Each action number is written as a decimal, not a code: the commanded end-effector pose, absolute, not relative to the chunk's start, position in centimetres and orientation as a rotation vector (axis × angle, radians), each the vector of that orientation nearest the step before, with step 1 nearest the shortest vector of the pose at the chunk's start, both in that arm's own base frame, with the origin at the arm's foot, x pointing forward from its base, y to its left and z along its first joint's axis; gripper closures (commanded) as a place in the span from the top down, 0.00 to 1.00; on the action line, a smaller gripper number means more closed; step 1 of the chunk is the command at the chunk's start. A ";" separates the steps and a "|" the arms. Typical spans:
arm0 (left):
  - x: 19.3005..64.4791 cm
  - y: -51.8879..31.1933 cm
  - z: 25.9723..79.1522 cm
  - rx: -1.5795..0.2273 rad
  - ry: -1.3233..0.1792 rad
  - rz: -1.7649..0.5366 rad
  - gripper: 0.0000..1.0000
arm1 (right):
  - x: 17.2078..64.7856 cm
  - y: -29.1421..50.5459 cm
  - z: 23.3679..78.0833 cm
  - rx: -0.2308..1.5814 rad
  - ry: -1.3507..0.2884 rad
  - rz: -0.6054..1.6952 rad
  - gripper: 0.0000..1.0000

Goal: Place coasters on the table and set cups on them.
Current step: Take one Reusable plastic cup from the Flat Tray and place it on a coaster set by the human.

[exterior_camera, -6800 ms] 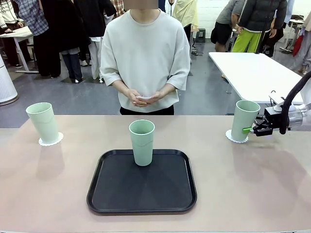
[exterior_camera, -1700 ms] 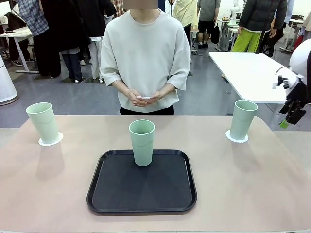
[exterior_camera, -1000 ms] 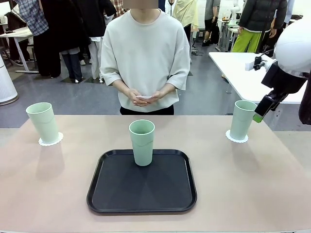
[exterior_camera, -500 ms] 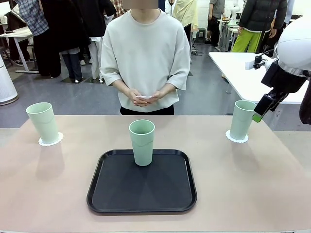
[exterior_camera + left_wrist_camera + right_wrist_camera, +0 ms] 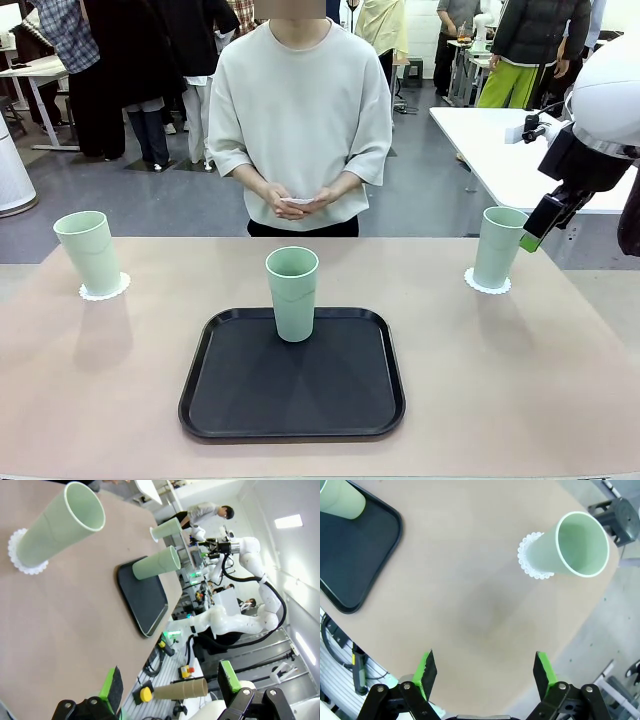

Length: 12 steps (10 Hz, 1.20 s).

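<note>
The mint-green tumbler (image 5: 292, 293) on the black tray (image 5: 215, 400) looks light, stiff and slick, best pinched mid-wall. The left gripper (image 5: 170, 676) and right gripper (image 5: 484, 661) gape empty.

The picture's edge crops tray (image 5: 355, 555) and cup (image 5: 340, 497).

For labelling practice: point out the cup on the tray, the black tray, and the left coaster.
cup on the tray (image 5: 292, 298), front view, side wall.
black tray (image 5: 300, 390), front view, bare floor.
left coaster (image 5: 106, 294), front view, scalloped front edge.
</note>
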<state>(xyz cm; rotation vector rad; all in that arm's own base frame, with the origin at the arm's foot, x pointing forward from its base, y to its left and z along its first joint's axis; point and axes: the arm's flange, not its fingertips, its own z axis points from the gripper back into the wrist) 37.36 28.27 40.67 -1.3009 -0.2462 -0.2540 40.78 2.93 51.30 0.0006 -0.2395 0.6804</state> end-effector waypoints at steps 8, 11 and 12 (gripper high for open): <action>37.3 28.5 41.0 -1.297 -0.241 -0.239 1.00 | 33.1 -8.1 53.9 0.654 -0.277 0.195 1.00; 37.3 28.5 41.0 -1.297 -0.241 -0.239 1.00 | 34.6 -18.0 49.1 0.929 -0.217 0.147 1.00; 37.3 28.5 41.0 -1.297 -0.241 -0.239 1.00 | 35.3 -20.3 47.4 1.004 -0.199 0.174 1.00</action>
